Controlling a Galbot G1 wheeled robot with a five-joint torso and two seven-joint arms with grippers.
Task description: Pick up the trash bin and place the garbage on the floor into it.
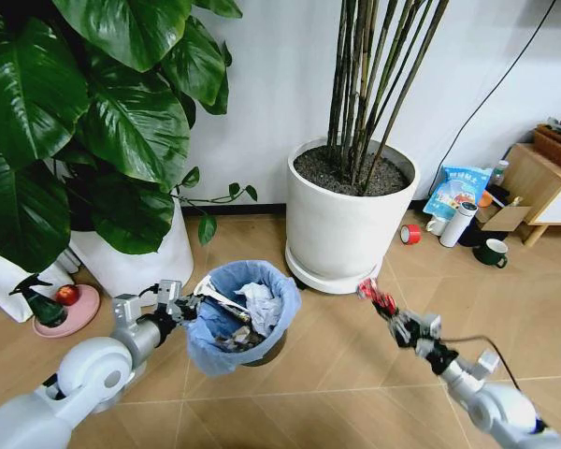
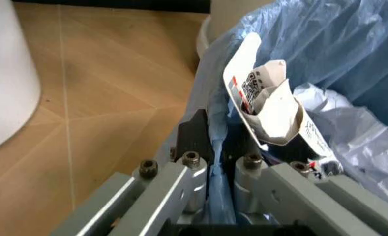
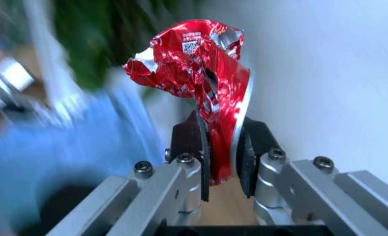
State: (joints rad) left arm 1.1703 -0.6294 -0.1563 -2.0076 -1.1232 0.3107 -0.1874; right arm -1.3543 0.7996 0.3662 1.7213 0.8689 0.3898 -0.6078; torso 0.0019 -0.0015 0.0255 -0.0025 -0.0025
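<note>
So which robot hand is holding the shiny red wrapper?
The right gripper. It pinches the red crumpled wrapper up in the air, while the left gripper clamps the trash bin by its blue-bagged rim.

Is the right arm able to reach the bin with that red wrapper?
Probably yes. The right gripper holds the red wrapper beside the bin, whose open top faces up, with only bare floor between them.

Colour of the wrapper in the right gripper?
Shiny red wrapper with silver inner foil, clearest in the right wrist view.
</note>
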